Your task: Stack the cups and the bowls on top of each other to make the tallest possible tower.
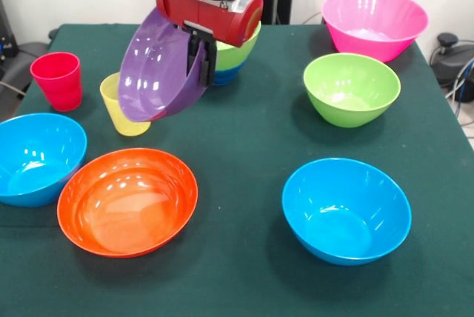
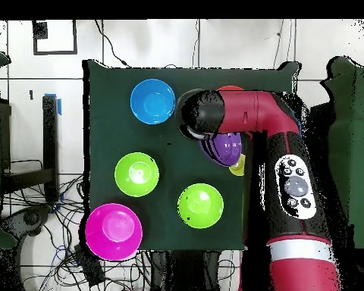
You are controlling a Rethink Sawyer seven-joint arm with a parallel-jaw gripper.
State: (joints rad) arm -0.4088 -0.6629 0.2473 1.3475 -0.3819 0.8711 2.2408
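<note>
Front view: your gripper (image 1: 198,56) hangs at upper centre, its black fingers pinched over the rim of the purple bowl (image 1: 159,72), so the bowl is carried tilted steeply with its mouth toward the upper left. A rim pinch looks like the only workable hold on something this wide. Just behind it, at the frame's upper middle, sits the tower (image 1: 235,56): a lime green bowl nested in a dark blue one, mostly hidden by the wrist. You appear to have the purple bowl close beside the pile, not yet on it. Red cup (image 1: 58,80) and yellow cup (image 1: 123,106) stand upright at left, the yellow one partly hidden by the purple bowl. Loose bowls are spread apart: light blue (image 1: 35,158), orange (image 1: 127,200), second light blue (image 1: 346,209), lime green (image 1: 351,87), pink (image 1: 374,23).

Overhead view: the arm (image 2: 291,182) covers most of the right side. You see a purple patch (image 2: 224,148) under the wrist, a yellow sliver (image 2: 239,167) and an orange-red edge by the arm. Light blue (image 2: 152,101), two lime greens (image 2: 136,173) (image 2: 200,204) and pink (image 2: 114,231) show clearly; whether that second green is the tower's top, you cannot tell.
</note>
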